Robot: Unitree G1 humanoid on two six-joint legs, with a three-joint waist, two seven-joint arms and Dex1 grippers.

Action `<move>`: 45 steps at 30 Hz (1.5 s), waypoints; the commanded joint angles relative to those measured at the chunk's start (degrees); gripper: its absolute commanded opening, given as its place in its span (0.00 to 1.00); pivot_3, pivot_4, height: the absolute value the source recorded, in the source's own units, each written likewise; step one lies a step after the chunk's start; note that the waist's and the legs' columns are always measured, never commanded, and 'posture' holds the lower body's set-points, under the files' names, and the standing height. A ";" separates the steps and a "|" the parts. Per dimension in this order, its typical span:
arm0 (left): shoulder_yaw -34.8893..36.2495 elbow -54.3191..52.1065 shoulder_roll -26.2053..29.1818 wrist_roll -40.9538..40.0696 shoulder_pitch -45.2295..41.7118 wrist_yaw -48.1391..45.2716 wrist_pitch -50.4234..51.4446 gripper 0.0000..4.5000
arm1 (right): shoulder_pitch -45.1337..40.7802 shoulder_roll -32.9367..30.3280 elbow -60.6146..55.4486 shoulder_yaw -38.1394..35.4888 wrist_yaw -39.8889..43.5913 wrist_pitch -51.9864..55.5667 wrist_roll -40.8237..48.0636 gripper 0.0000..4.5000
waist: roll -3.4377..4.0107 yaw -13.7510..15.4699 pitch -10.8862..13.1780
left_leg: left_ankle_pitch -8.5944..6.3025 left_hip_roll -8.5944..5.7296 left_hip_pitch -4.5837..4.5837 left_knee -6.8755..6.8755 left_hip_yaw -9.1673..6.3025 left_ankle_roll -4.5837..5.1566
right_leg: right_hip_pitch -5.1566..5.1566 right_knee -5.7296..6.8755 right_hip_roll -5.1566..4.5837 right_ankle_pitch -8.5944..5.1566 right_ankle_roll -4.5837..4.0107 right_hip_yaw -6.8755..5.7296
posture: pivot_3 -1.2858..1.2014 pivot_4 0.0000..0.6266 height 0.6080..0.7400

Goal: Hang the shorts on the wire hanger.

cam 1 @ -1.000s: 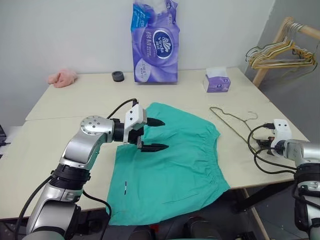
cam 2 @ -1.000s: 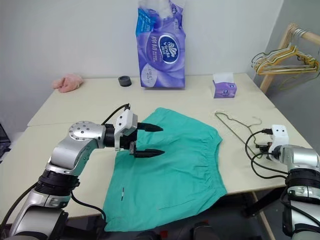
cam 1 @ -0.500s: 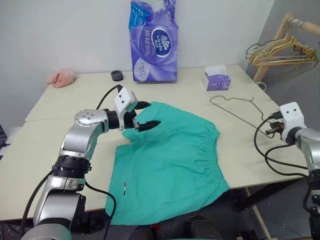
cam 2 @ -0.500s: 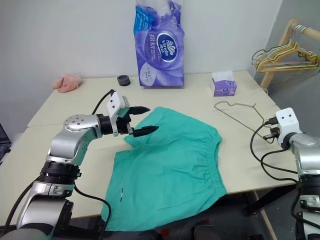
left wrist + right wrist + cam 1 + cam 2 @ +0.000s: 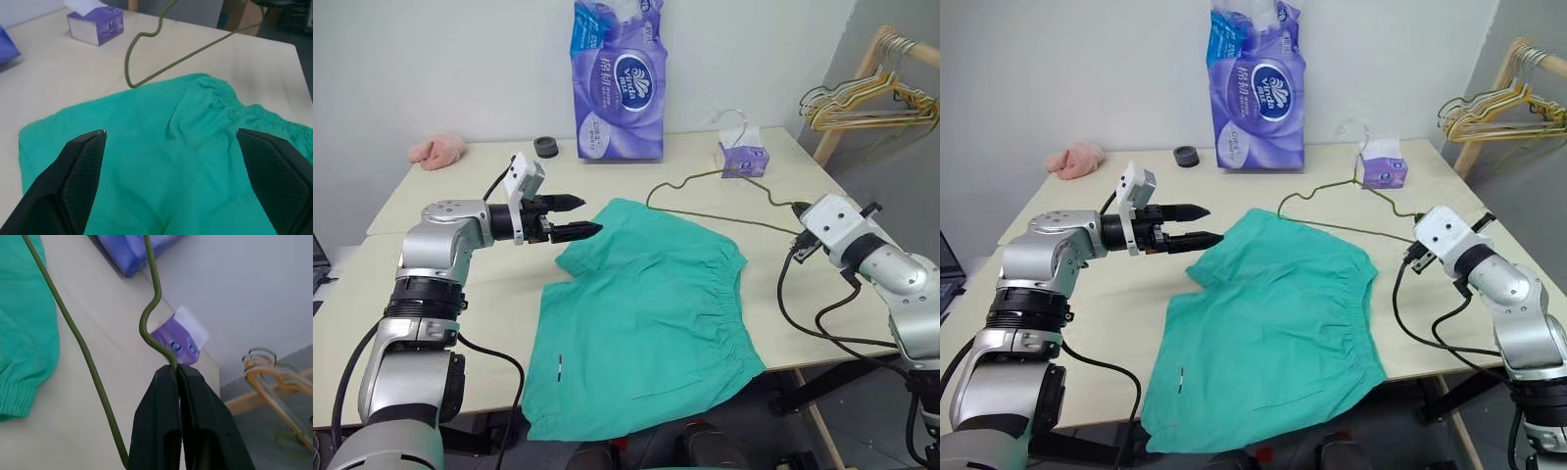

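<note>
Right pincer (image 5: 177, 374) is clamping the wire hanger (image 5: 705, 174) above the counter (image 5: 440, 284); left pincer (image 5: 576, 216) is hovering wide open beside the shorts (image 5: 646, 313).

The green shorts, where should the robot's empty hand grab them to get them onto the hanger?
Probably at the gathered waistband: the shorts lie flat, and that thick edge faces the wire hanger held up by the right gripper. The open left gripper hovers over the far corner, so it could come down from above.
</note>
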 commanded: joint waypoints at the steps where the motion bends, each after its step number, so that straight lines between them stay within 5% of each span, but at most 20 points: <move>1: -1.39 0.45 0.38 2.31 -1.45 -1.49 -3.83 1.00 | -0.33 -0.10 -2.27 0.59 0.16 -8.82 -1.63 0.01 | 0.00 -0.01 0.00 | 0.00 0.00 0.00 0.00 0.01 0.00 | 0.00 0.00 0.00 0.00 0.00 0.01 | 0.47 0.09 1.00; 12: -2.62 -1.00 -0.01 2.89 1.34 -4.26 -2.87 1.00 | -2.43 1.41 -0.63 3.82 1.98 -21.97 -3.21 0.01 | -0.02 -0.18 0.04 | 0.00 0.00 0.00 0.00 0.00 0.00 | -0.01 0.02 0.01 0.01 -0.03 0.01 | 0.47 0.10 1.00; 24: -5.56 -7.85 -1.33 2.64 7.18 -4.31 -0.06 1.00 | -4.38 4.56 -1.61 6.16 3.39 -24.79 -4.35 0.01 | -0.03 -0.27 0.07 | 0.00 0.01 0.03 0.00 -0.03 0.00 | 0.01 0.04 0.01 0.02 -0.05 0.01 | 0.47 0.11 1.00; 27: -5.19 -7.61 -1.58 2.40 6.84 -3.98 0.50 0.86 | -4.16 5.04 -1.99 6.33 3.81 -24.95 -4.44 0.00 | -0.02 -0.26 0.08 | 0.00 0.01 0.04 0.01 -0.02 0.00 | 0.02 0.04 0.01 0.02 -0.05 0.02 | 0.47 0.11 1.00; 39: -5.94 -9.84 -1.21 2.39 8.17 -5.14 1.32 0.04 | -3.66 4.57 -2.74 7.39 4.65 -27.88 -6.22 0.00 | -0.01 -0.27 0.12 | 0.00 0.01 0.06 0.01 -0.02 0.00 | 0.03 0.04 0.01 0.02 -0.05 0.02 | 0.47 0.11 1.00; 42: -5.81 -10.00 -1.32 2.52 8.21 -4.97 1.24 0.00 | -2.84 3.50 -2.74 7.54 4.55 -30.82 -7.33 0.00 | -0.01 -0.24 0.12 | 0.00 0.01 0.06 0.01 -0.01 0.00 | 0.03 0.04 0.01 0.02 -0.05 0.01 | 0.47 0.11 1.00; 45: -5.82 -10.16 -1.33 2.69 8.30 -4.65 1.07 0.00 | -2.49 3.52 -2.84 7.47 4.65 -31.08 -7.07 0.24 | -0.02 -0.24 0.15 | 0.00 0.02 0.08 0.00 -0.02 0.00 | 0.04 0.05 0.02 0.01 -0.05 0.01 | 0.47 0.11 1.00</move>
